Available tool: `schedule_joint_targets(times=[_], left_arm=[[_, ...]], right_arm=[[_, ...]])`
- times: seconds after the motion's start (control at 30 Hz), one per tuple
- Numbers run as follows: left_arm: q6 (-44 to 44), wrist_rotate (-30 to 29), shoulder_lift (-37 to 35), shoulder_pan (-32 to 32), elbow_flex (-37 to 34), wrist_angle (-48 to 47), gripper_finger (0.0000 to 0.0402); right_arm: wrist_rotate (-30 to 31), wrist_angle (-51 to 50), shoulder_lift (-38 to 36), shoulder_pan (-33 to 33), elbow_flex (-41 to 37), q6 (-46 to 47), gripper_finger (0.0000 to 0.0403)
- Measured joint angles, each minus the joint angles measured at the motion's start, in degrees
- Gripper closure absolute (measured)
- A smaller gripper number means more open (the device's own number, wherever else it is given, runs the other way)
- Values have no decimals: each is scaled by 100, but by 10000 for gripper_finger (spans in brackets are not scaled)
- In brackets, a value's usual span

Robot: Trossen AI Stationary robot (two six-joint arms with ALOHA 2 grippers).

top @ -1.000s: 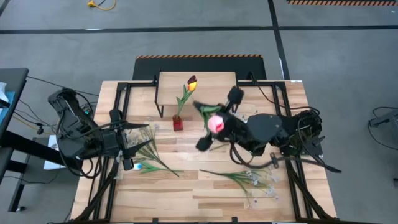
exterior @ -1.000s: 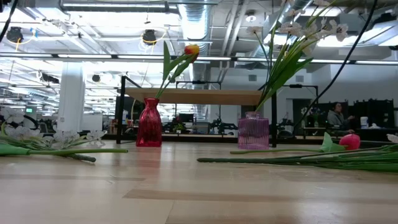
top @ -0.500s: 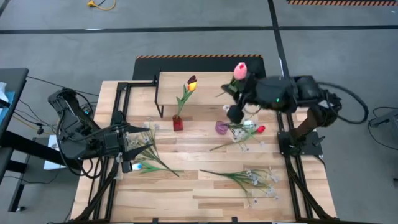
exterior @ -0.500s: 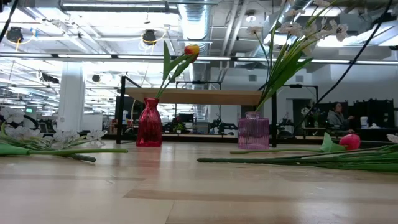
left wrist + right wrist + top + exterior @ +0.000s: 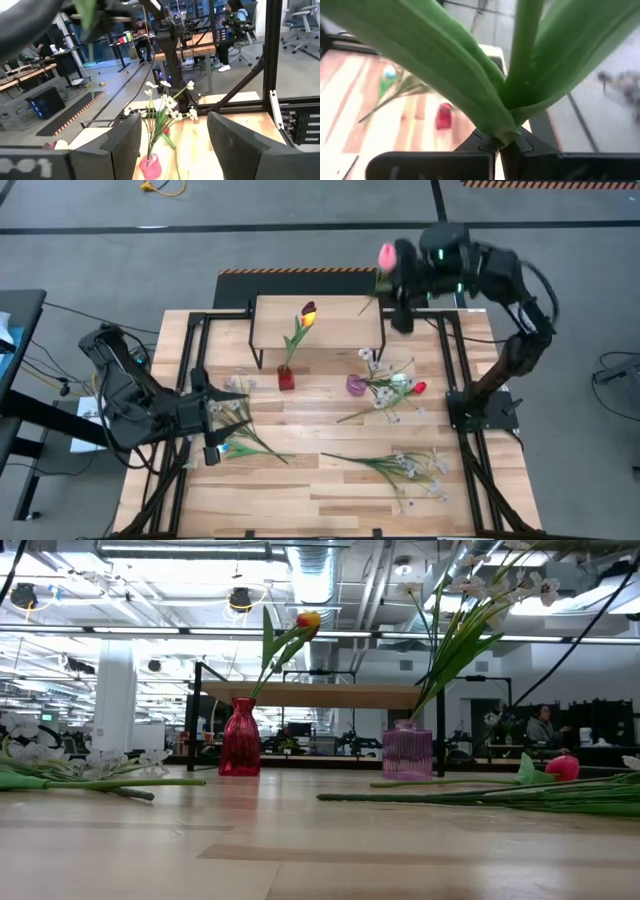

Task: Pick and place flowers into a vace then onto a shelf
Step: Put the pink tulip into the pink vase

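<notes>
1. Up at about 1 o'clock of the surface, past its far edge, right end effector clenched on the green stem of a pink tulip, bloom raised above the arm.
2. Seen from the right wrist, broad green leaves and stem filling the frame, pinched where the dark fingers meet.
3. Over at 9 o'clock, left end effector released, fingers spread, hovering above a spray of small white blossoms lying flat on the surface; nothing held.
4. Shelf standing at 12 o'clock, a light-wood board on thin dark legs.
5. Just before the shelf's front edge, toward 11 o'clock, red vase upright, holding a tulip with an orange-and-dark head that leans over the shelf.
6. Near centre, slightly toward 1 o'clock, purple vase upright, carrying a white-blossom spray.
7. Beside the purple vase, toward 3 o'clock, a red tulip lying flat among loose white-blossom stems.
8. Toward 5 o'clock, another white-blossom spray lying flat on the surface.
9. Beyond the surface in the low view, a seated person far off in the room.
</notes>
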Motion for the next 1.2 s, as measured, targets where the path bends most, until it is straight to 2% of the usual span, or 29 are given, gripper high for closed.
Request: schedule_joint_targets(times=[0.13, 0.23, 0.3, 0.6, 0.87, 1.07, 1.2], left_arm=[[-1, -23, 172, 0, 0, -8, 184], [-14, -117, 247, 4, 0, -37, 184], [-67, -196, 260, 9, 0, -44, 184], [-32, -436, 177, 124, 0, -82, 184], [-26, 242, -436, 527, 0, -149, 184], [-225, 768, -981, 975, 0, -541, 184], [-346, 899, -1203, 1213, -26, -730, 184]], right_arm=[[-930, -214, 112, -913, -57, 45, 403], [-1634, -157, 142, -1130, -268, -5, 403], [-1880, -107, 132, -1123, -503, -116, 403], [-1877, 121, 122, -660, -1699, -211, 403], [-1876, 655, 125, -455, -2436, -162, 403], [-1878, 857, 122, -424, -2992, 102, 403], [-1878, 1092, 122, -344, -3379, 222, 403]])
